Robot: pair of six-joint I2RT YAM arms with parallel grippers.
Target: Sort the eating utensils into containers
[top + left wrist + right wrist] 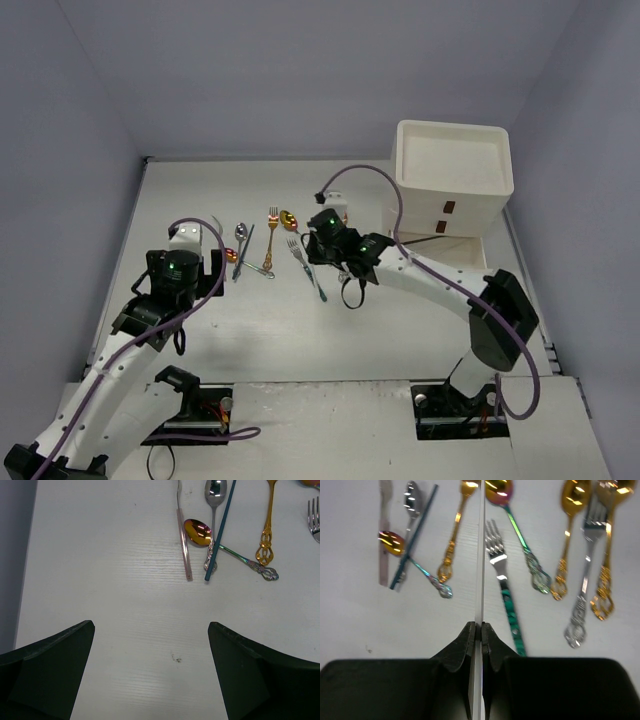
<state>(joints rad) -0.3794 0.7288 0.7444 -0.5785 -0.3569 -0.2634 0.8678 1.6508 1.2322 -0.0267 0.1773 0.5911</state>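
Several eating utensils (268,245) lie in a loose row mid-table: gold spoons (570,500), a silver fork (587,555), a teal-handled fork (502,580), an iridescent spoon (196,531) and a pink-handled piece (182,535). My right gripper (481,626) (318,255) is shut on a thin silver utensil (481,555) seen edge-on, just left of the teal-handled fork; its head is out of frame. My left gripper (150,625) (188,245) is open over bare table, short of the leftmost utensils. The cream-white cabinet of containers (455,180) stands at the back right.
The cabinet's front shows two small brown handles (448,208). Grey walls close in the table on the left, back and right. A black cable (350,295) hangs under the right wrist. A small dark speck (176,658) marks the table between the left fingers.
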